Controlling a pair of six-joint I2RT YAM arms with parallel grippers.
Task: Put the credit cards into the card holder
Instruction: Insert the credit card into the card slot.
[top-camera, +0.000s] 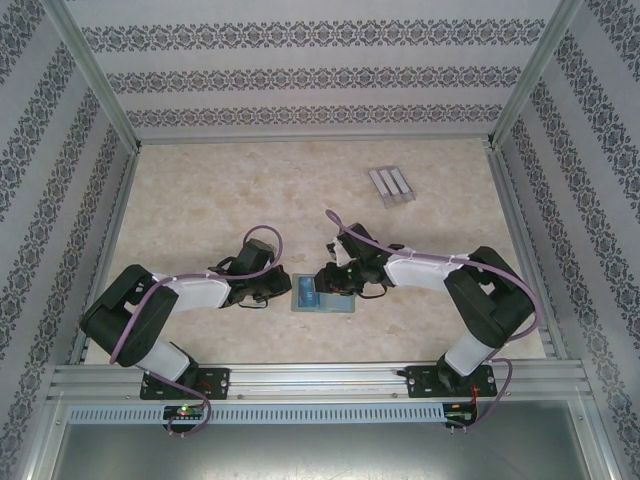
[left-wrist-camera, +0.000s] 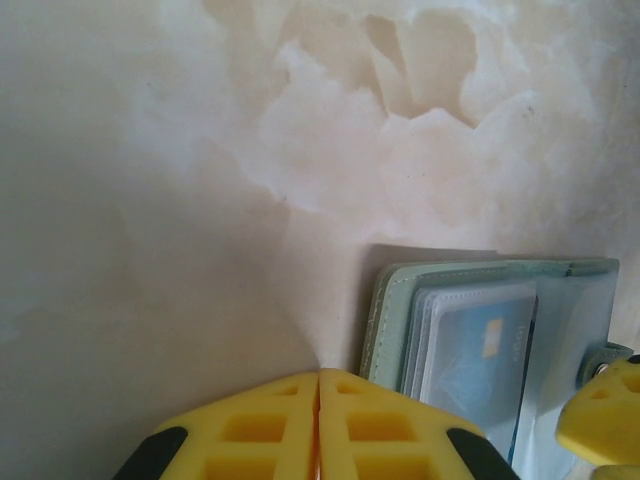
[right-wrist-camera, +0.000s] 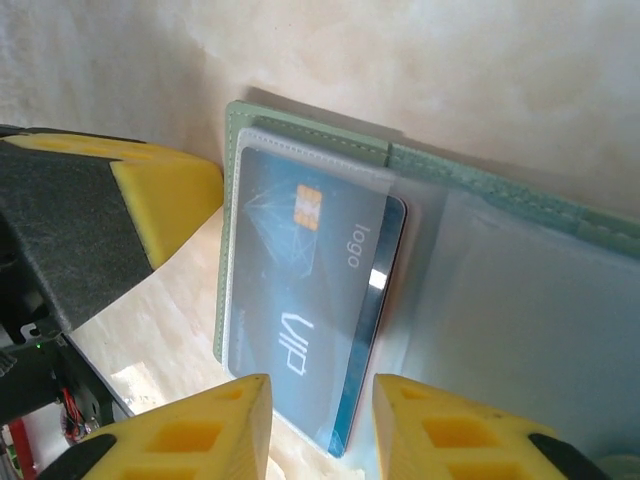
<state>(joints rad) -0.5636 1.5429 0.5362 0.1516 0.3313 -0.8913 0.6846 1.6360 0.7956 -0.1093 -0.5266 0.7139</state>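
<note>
The card holder (right-wrist-camera: 300, 128) is laid open on the table (left-wrist-camera: 200, 150) between the two arms. A blue credit card (right-wrist-camera: 300, 290) is seen largely under the film of its clear pocket (right-wrist-camera: 262, 165), with the near end uncovered. The right pincer (right-wrist-camera: 322, 392) is held open, its jaws set apart on either side of that near end. Contact with the card's edges cannot be made out. The left pincer (left-wrist-camera: 318, 392) is closed on nothing and is placed just beside the holder's left edge.

The step in hand is judged to be seating the card fully. This is best done with a short, flat push toward the pocket's closed end. The card should be kept square to the opening so that no corner is snagged on the film. The holder should be braced by the closed left pincer, since it is likely to slide on the smooth table.

The card's depth in the pocket is given by the right wrist view, as is a reddish edge beneath it, perhaps a second card. The meeting of the left fingers is shown by the left wrist view. From above these details are too small to read, but a grey ribbed stand (top-camera: 390, 185) is shown well apart, toward the back, a little right of centre.
</note>
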